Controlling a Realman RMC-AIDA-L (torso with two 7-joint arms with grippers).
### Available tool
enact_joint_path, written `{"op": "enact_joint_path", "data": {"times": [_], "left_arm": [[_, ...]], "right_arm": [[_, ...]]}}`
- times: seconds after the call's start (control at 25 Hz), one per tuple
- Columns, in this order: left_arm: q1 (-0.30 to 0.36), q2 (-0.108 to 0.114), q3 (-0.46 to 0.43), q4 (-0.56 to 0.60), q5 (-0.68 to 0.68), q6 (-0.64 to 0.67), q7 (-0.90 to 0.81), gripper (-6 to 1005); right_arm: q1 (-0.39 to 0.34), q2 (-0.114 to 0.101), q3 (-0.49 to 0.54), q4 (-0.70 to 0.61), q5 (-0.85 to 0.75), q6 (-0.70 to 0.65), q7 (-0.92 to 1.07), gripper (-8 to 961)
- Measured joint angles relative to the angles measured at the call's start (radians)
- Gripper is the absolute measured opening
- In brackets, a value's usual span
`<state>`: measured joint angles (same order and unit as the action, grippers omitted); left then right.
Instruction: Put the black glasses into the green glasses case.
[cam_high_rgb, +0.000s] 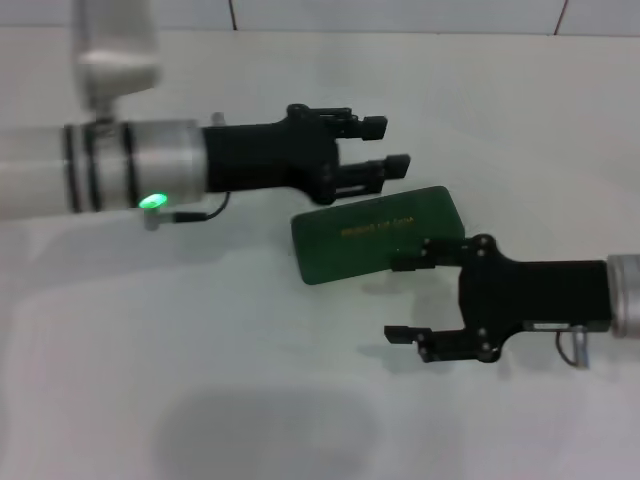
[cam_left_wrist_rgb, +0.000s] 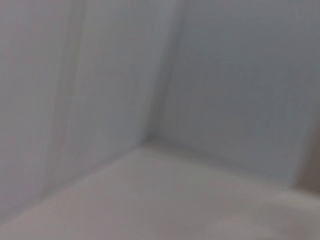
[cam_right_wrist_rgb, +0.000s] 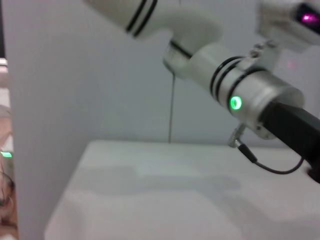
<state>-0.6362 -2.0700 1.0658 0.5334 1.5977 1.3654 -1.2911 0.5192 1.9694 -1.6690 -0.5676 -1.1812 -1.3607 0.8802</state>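
The green glasses case (cam_high_rgb: 378, 232) lies flat and closed on the white worktop (cam_high_rgb: 200, 400), gold lettering on its lid facing up, one long side turned slightly askew. It sits between the two pincers: just below and beyond the fingertips of the left pincer (cam_high_rgb: 385, 145), and just above the right pincer (cam_high_rgb: 405, 300), whose upper finger overlaps the case's near corner in the head view, though whether it touches cannot be told. The black glasses are not visible anywhere; since the lid is down, they may already be inside, or they may lie out of sight, and the pictures do not settle which. Both pincers are released, fingers spread with nothing between them. By my reading, the flanking arrangement suits either steadying the case for opening or drawing away after closing it; the scene fits both equally. The left arm reaches in level from its side with a green light (cam_high_rgb: 152, 201) glowing on its wrist, and the right arm comes in level from the opposite side, so the two pincers point toward each other with the case in the gap. The right wrist view shows only the left arm (cam_right_wrist_rgb: 250, 95) above bare worktop, and the left wrist view shows only blank wall and surface. The count: one green case, two released pincers, no glasses in view.
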Motion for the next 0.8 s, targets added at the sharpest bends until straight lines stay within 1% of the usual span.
{"op": "enact_joint_path", "data": {"times": [0.04, 0.12, 0.16, 0.2, 0.24, 0.28, 0.36, 0.48, 0.68, 0.8], "left_arm": [[0.042, 0.005, -0.001, 0.035, -0.026, 0.087, 0.059, 578], [0.108, 0.011, -0.003, 0.089, -0.044, 0.202, 0.13, 577], [0.131, 0.014, -0.004, 0.104, -0.046, 0.239, 0.154, 576], [0.131, 0.014, -0.004, 0.104, -0.046, 0.239, 0.154, 576], [0.177, 0.024, -0.004, 0.125, -0.046, 0.313, 0.211, 575], [0.193, 0.029, -0.004, 0.127, -0.045, 0.343, 0.236, 574], [0.216, 0.035, -0.004, 0.127, -0.043, 0.382, 0.263, 574], [0.232, 0.038, -0.004, 0.127, -0.043, 0.403, 0.273, 574], [0.235, 0.039, -0.003, 0.123, -0.043, 0.407, 0.275, 574], [0.236, 0.039, -0.002, 0.123, -0.038, 0.408, 0.276, 574]], "right_arm": [[-0.003, -0.003, 0.025, 0.003, -0.002, -0.037, -0.005, 698], [-0.01, -0.009, 0.076, 0.011, -0.003, -0.105, -0.02, 698], [-0.014, -0.012, 0.102, 0.015, -0.003, -0.135, -0.029, 698], [-0.014, -0.012, 0.102, 0.015, -0.003, -0.135, -0.029, 698], [-0.021, -0.014, 0.141, 0.02, -0.003, -0.177, -0.042, 698], [-0.025, -0.015, 0.168, 0.023, -0.003, -0.204, -0.052, 698], [-0.025, -0.015, 0.178, 0.024, -0.003, -0.21, -0.058, 698], [-0.018, -0.014, 0.183, 0.024, -0.006, -0.21, -0.063, 698], [-0.011, -0.013, 0.184, 0.025, -0.014, -0.207, -0.064, 698], [-0.003, -0.008, 0.185, 0.025, -0.016, -0.202, -0.067, 698]]}}
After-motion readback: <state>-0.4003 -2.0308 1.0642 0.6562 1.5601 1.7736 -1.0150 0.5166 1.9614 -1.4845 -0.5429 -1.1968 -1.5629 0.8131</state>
